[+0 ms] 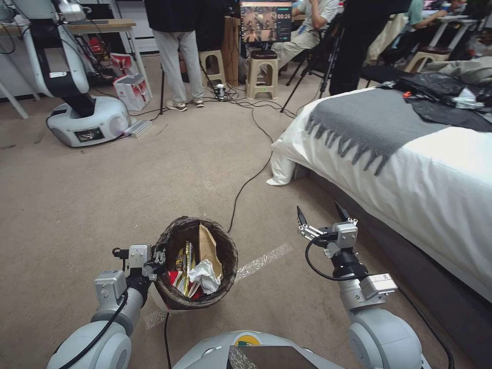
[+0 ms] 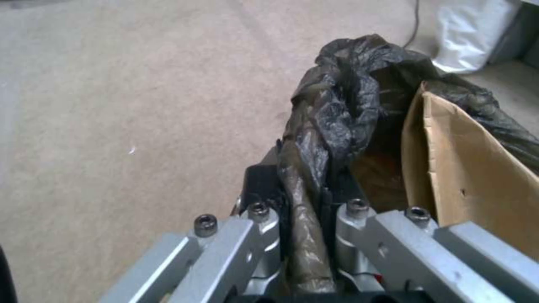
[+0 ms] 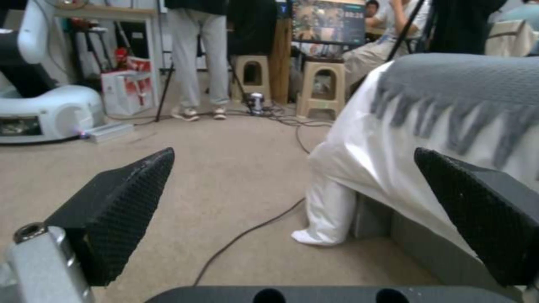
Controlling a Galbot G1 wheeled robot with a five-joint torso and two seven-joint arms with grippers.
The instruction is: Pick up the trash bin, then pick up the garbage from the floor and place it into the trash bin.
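Left gripper [image 1: 160, 262] fingers clamp the bin [image 1: 196, 264] rim, keeping it up and open; right gripper [image 1: 322, 211], fingers apart, hangs empty beside the bed [image 1: 410, 154].

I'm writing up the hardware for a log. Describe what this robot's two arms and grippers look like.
Both arms are rounded light grey shells ending in black wrist sections with small silver boxes. A black cable loops along each forearm. The left gripper is bare silver metal bars with hex-head bolts. The right gripper has the same silver frame, and its fingers are black wedge-shaped pads with a fine cross-hatched texture, tapering to points.
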